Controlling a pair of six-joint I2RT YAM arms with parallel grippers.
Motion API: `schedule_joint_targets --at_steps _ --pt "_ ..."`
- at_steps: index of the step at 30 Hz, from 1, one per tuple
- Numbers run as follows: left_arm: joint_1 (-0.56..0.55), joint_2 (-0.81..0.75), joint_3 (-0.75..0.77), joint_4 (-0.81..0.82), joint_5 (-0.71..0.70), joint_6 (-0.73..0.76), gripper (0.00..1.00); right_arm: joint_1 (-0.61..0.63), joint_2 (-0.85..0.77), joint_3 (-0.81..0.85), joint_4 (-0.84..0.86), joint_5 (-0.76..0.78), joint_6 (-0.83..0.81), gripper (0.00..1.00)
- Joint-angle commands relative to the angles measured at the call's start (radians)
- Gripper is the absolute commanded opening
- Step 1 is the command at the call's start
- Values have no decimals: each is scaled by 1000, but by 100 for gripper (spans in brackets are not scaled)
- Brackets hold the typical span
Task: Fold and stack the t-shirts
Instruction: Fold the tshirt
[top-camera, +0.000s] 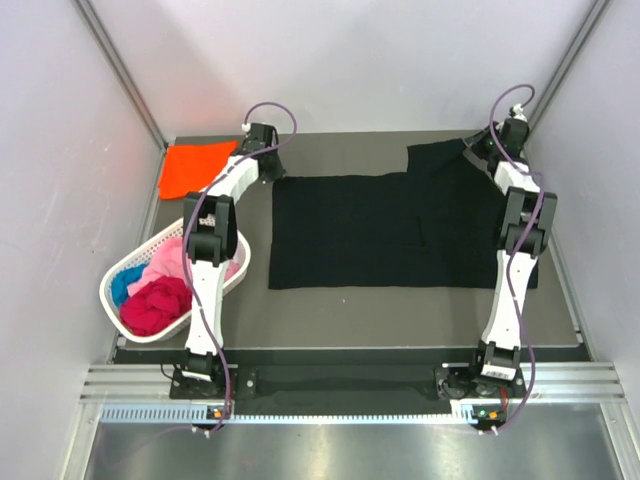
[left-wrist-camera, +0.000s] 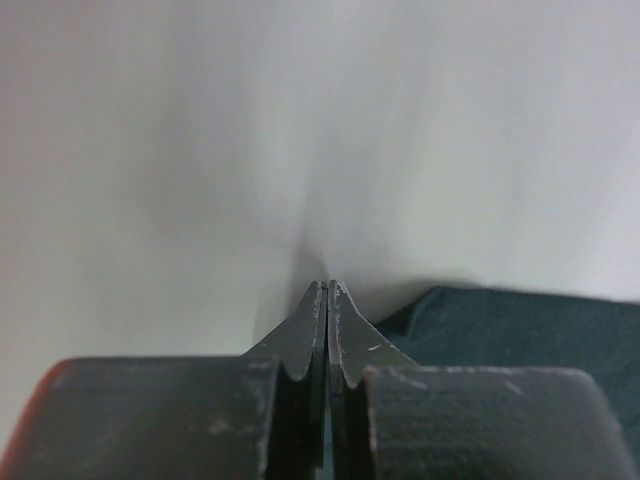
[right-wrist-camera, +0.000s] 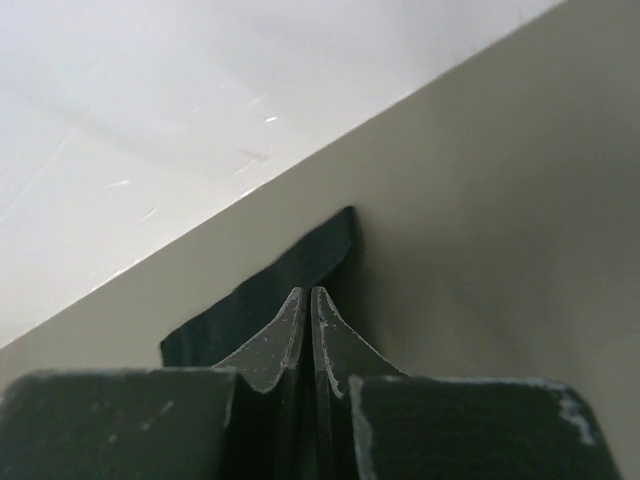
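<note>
A black t-shirt (top-camera: 360, 230) lies spread flat across the middle of the table, with one sleeve reaching to the far right. My left gripper (top-camera: 274, 158) sits at its far left corner, jaws shut (left-wrist-camera: 328, 284), and dark cloth (left-wrist-camera: 520, 325) rises just right of the fingers. My right gripper (top-camera: 484, 150) is at the far right sleeve, jaws shut (right-wrist-camera: 304, 291) with black cloth (right-wrist-camera: 290, 265) running behind the tips. Both are at the cloth's edge. A folded orange t-shirt (top-camera: 195, 168) lies at the far left corner.
A white lattice basket (top-camera: 112, 300) stands at the near left beside the left arm. It holds pink (top-camera: 170, 260), magenta (top-camera: 155, 305) and blue (top-camera: 125, 285) t-shirts. White walls close in the table at the back and both sides.
</note>
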Motion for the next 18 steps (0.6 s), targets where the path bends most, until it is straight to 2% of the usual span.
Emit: schedule_joint_targets --at_steps 1,12,18 --pt "1 -121 -46 13 -10 13 0 -3 -145 -46 124 -47 -53 0" --pt "-2 -199 -122 33 3 24 0 -17 -309 -230 158 -64 -127 0" --pt "-3 -233 -174 49 11 22 0 -29 -444 -402 202 -33 -150 0"
